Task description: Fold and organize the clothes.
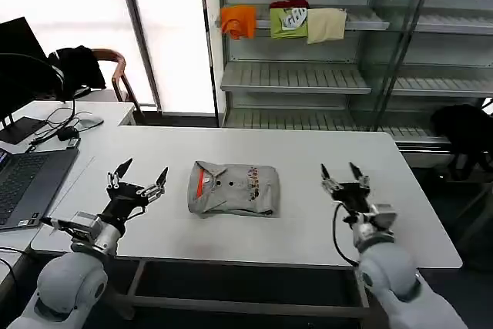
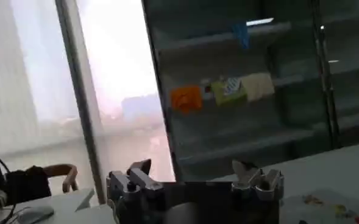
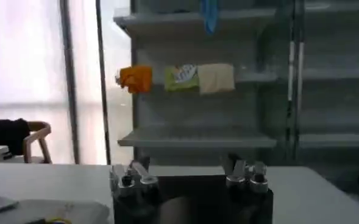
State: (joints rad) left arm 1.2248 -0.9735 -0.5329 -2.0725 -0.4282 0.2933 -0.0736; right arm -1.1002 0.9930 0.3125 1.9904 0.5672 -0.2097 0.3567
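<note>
The clothes, one light grey collared shirt (image 1: 233, 189), lie folded into a compact rectangle in the middle of the white table (image 1: 308, 213). An orange-red neck label shows at its left end and a small brownish print on its front. My left gripper (image 1: 139, 175) hovers over the table to the left of the shirt, open and empty. To the shirt's right, my right gripper (image 1: 343, 173) is raised, also open and empty. Both point level, away toward the shelves. A corner of the shirt (image 2: 325, 207) shows in the left wrist view, and its edge (image 3: 51, 212) in the right wrist view.
Metal shelves (image 1: 308, 75) stand behind the table, with folded orange (image 1: 238, 21), green (image 1: 288, 22) and cream (image 1: 326, 25) garments on an upper shelf. A laptop (image 1: 27, 182), cables and a mouse sit at the far left. A chair (image 1: 115, 75) stands behind.
</note>
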